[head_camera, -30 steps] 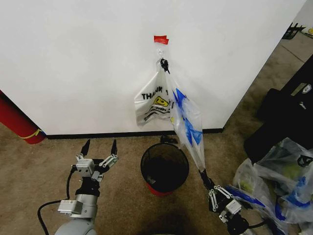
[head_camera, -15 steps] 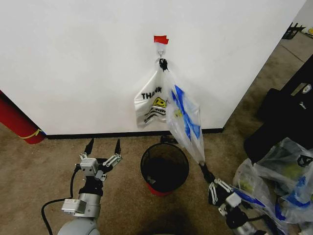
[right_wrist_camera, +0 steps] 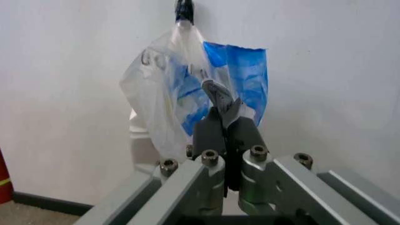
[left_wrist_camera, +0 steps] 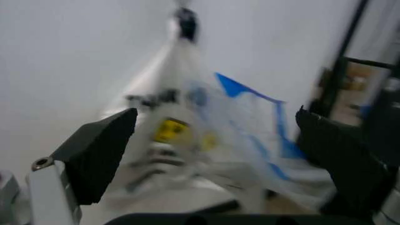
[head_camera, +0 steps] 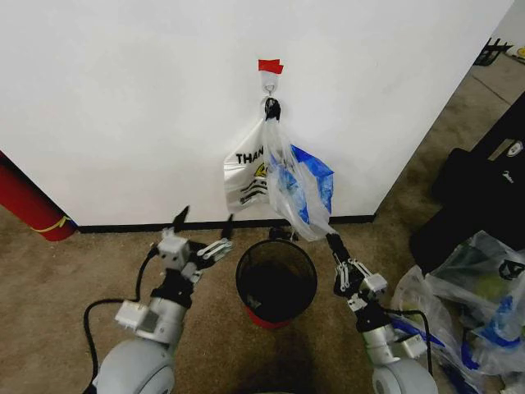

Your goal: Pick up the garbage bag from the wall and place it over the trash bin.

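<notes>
Two bags hang on one hook (head_camera: 269, 85). The right tool (head_camera: 331, 241) is clamped on the garbage bag (head_camera: 302, 190), which hangs above it. The left tool (head_camera: 203, 220), fingers apart, sits beside one trash bin (head_camera: 276, 281). The white bag (head_camera: 244, 175) is half hidden.

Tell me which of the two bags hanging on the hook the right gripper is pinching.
The garbage bag with blue patches, pinched at its lower end by the right gripper; the whiter smiley bag hangs untouched behind it.
</notes>
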Robot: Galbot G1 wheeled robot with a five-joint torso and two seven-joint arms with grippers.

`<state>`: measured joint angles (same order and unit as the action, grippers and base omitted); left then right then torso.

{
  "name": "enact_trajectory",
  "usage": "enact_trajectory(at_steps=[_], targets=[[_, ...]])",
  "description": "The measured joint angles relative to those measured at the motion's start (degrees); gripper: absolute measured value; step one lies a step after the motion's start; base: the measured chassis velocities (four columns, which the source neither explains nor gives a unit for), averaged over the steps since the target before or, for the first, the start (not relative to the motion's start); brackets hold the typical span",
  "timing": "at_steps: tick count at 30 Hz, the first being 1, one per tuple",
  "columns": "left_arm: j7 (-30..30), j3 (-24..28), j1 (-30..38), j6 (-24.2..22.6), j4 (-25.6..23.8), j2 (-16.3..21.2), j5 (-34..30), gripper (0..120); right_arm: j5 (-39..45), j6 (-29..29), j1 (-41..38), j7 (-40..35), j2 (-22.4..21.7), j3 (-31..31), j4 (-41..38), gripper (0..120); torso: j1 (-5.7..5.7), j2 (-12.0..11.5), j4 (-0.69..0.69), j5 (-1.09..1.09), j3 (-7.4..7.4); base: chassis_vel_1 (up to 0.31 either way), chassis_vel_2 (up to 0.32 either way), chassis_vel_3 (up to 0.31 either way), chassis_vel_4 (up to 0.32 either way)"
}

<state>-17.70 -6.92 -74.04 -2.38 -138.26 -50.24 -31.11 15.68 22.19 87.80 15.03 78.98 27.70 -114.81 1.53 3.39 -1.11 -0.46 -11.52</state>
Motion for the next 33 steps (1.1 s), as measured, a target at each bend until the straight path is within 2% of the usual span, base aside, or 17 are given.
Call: enact_trajectory(at_steps=[3, 4, 6, 9, 11, 12, 13, 15, 18, 19, 23, 29, 33], targets=[[-1.08, 4.78, 6.95, -4.75, -2.16, 3.70, -6.79, 100, -0.79, -0.20, 0.11, -0.27, 0.15, 0.23, -0.06, 0, 0.00, 0.00, 0.00, 0.00, 0.00, 0.000, 0.000, 0.000, 0.000], [-1.08, 4.78, 6.95, -4.75, -2.16, 3.70, -6.79, 100, -0.79, -0.20, 0.11, -0.27, 0.15, 0.23, -0.06, 0, 0.00, 0.00, 0.00, 0.00, 0.00, 0.000, 0.000, 0.000, 0.000], [-2.24, 7.43, 13.63, -8.45, -3.39, 6.39, -13.72, 100, -2.06, -0.07, 0.38, -0.28, 0.40, 0.53, -0.10, 0, 0.00, 0.00, -0.01, 0.01, 0.00, 0.000, 0.000, 0.000, 0.000], [-3.73, 11.32, 23.52, -12.31, -3.60, 8.54, -21.24, 100, -3.36, 0.16, 0.53, -0.28, 0.86, 0.67, -0.32, 0, 0.00, 0.00, 0.01, 0.01, 0.00, 0.000, 0.000, 0.000, 0.000], [-4.97, 13.54, 30.93, -14.68, -2.37, 8.42, -26.76, 100, -3.85, 0.26, 0.53, -0.27, 1.18, 0.69, -0.40, 0, 0.00, 0.00, 0.01, 0.01, 0.00, 0.000, 0.000, 0.000, 0.000], [-4.97, 13.54, 30.93, -14.68, -2.37, 8.42, -26.76, 100, -3.85, 0.26, 0.53, -0.27, 1.18, 0.69, -0.40, 0, 0.00, 0.00, 0.01, 0.01, 0.00, 0.000, 0.000, 0.000, 0.000], [-5.54, 14.57, 33.92, -15.59, -1.56, 7.98, -29.06, 100, -3.92, 0.28, 0.53, -0.27, 1.29, 0.70, -0.40, 0, 0.00, 0.00, 0.01, 0.02, 0.00, 0.000, 0.000, 0.000, 0.000], [-7.01, 18.50, 40.91, -17.48, 1.42, 6.57, -33.27, 100, -4.07, 0.33, 0.51, -0.25, 1.46, 0.80, -0.41, 0, 0.00, 0.00, 0.01, 0.01, 0.00, 0.000, 0.000, 0.000, 0.000], [-8.32, 26.22, 49.40, -20.05, 6.94, 4.32, -34.81, 98, -4.38, 0.36, 0.80, -0.16, 1.51, 1.27, -0.62, 0, 0.01, -0.01, -0.01, 0.01, 0.00, 0.000, 0.000, 0.000, 0.000], [-8.32, 26.22, 49.40, -20.05, 6.94, 4.32, -34.81, 98, -4.38, 0.36, 0.80, -0.16, 1.51, 1.27, -0.62, 0, 0.01, -0.01, -0.01, 0.01, 0.00, 0.000, 0.000, 0.000, 0.000], [-9.58, 32.88, 56.08, -23.72, 11.71, 2.00, -33.55, 96, -4.31, 0.30, 1.09, -0.46, 1.61, 1.93, -1.14, 0, 0.00, 0.00, 0.01, 0.02, 0.00, 0.000, 0.000, 0.000, 0.000], [-11.16, 37.21, 61.83, -26.93, 16.05, -0.51, -31.25, 94, -4.16, 0.30, 1.66, -0.48, 1.63, 2.37, -1.51, 0, 0.00, -0.01, 0.01, 0.00, 0.00, 0.000, 0.000, 0.000, 0.000], [-13.88, 40.20, 67.08, -29.85, 17.62, -2.33, -35.12, 93, -4.26, 0.46, 1.75, -0.43, 1.82, 2.55, -1.50, 0, 0.00, 0.00, 0.01, 0.01, 0.01, 0.000, 0.000, 0.000, 0.000]])
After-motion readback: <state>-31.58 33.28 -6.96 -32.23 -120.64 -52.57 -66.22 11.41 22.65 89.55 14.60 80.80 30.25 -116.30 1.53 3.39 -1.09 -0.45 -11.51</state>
